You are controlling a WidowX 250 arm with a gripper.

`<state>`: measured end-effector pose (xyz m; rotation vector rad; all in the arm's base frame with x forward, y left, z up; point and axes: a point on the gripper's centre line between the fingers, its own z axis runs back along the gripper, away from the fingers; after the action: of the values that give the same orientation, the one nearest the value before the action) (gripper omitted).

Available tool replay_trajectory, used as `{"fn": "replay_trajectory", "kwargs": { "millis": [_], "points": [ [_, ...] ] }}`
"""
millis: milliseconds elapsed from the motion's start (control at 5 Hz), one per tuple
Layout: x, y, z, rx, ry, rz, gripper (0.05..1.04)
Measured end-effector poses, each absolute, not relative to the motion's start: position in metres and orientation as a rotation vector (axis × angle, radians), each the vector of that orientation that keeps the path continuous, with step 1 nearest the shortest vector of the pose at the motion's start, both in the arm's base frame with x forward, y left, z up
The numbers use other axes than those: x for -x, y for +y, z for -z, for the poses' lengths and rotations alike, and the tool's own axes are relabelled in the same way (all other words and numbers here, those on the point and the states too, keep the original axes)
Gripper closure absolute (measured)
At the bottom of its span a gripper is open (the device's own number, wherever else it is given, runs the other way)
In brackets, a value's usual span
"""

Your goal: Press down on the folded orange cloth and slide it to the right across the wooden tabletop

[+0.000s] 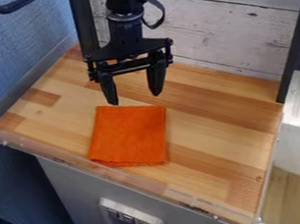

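Note:
The black gripper hangs over the wooden work surface with its two fingers apart and nothing between them. Just below its fingertips in the view lies an orange cloth, folded into a rough square. The cloth is flat on the wood, near the front left edge. Its top edge is closest to the gripper, and the fingers look to be above the surface, apart from the cloth.
A low clear rim runs along the front edge of the surface. Whitewashed boards stand behind, between dark upright posts. A blue textured wall is at the left.

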<state>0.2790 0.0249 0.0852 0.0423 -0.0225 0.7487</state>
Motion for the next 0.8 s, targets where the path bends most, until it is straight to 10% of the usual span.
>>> {"fn": "replay_trajectory", "kwargs": {
  "millis": [400,800],
  "points": [
    [-0.269,0.035,-0.071,-0.035,0.004,-0.813,0.727],
    [-0.27,0.034,-0.047,-0.015,0.033,-0.825,1.02]
  ]
}}
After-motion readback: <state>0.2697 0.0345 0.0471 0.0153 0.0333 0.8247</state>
